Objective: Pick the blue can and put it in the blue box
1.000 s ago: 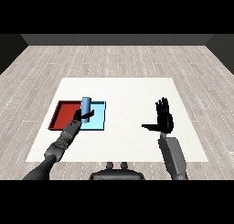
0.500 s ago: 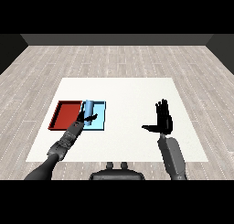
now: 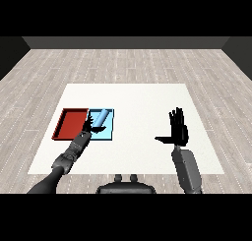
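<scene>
Head view: the blue can (image 3: 101, 118) lies tilted in the blue tray (image 3: 111, 128), just ahead of the left hand (image 3: 90, 127), whose fingers look spread and released. Withdrawing carelessly could nudge the can out. The right hand (image 3: 178, 131) hovers with fingers apart, holding nothing.

Even bright light – soft shadows – no glare.

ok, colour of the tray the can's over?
Light blue tray, beside the red tray; can is pale blue too. Head view.
</scene>
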{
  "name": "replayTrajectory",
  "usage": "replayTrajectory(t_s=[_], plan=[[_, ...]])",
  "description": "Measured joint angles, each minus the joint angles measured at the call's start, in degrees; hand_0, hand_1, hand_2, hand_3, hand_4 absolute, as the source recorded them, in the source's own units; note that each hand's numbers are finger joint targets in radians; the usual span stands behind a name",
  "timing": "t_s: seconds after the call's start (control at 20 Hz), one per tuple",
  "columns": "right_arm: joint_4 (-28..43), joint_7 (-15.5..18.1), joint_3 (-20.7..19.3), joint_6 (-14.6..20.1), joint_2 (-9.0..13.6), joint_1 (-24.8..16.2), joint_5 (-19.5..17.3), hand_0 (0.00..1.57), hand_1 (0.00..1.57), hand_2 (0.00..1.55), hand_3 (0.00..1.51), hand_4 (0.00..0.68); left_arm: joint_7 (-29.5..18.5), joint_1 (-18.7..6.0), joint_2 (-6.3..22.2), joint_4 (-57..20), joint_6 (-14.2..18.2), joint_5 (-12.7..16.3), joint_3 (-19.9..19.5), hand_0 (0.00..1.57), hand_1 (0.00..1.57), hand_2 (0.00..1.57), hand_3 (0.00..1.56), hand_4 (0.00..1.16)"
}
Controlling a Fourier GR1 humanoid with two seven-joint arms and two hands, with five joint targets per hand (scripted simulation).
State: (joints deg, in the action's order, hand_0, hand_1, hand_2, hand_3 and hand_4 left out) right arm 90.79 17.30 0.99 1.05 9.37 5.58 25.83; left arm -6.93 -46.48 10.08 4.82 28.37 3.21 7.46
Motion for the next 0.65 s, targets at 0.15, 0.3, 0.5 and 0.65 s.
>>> replayTrajectory(t_s=[0.15, 0.3, 0.5, 0.65], plan=[[0.05, 0.14, 0.50, 0.27, -0.82, 0.80, -0.19, 0.00, 0.00, 0.00, 0.00, 0.000, -7.25, 2.16, -0.01, 4.16, 5.01, 2.80, -3.20, 0.00, 0.00, 0.00, 0.00, 0.00], [1.12, -0.13, 0.01, -0.12, -0.42, 0.01, 0.37, 0.00, 0.00, 0.00, 0.00, 0.000, -15.11, 3.02, 0.19, 9.98, 6.74, 4.53, -5.27, 0.00, 0.00, 0.00, 0.00, 0.00], [1.09, -0.15, 0.59, -0.34, -0.61, -0.74, -0.03, 0.00, 0.00, 0.00, 0.00, 0.000, -25.66, 6.49, -0.57, 19.29, 1.99, 6.22, -6.03, 0.00, 0.00, 0.00, 0.00, 0.00], [1.23, -0.56, 0.73, -0.32, 0.25, -1.31, -0.98, 0.00, 0.00, 0.00, 0.00, 0.000, -31.59, 10.21, -1.85, 27.07, -2.09, 7.36, -5.50, 0.00, 0.00, 0.00, 0.00, 0.00]])
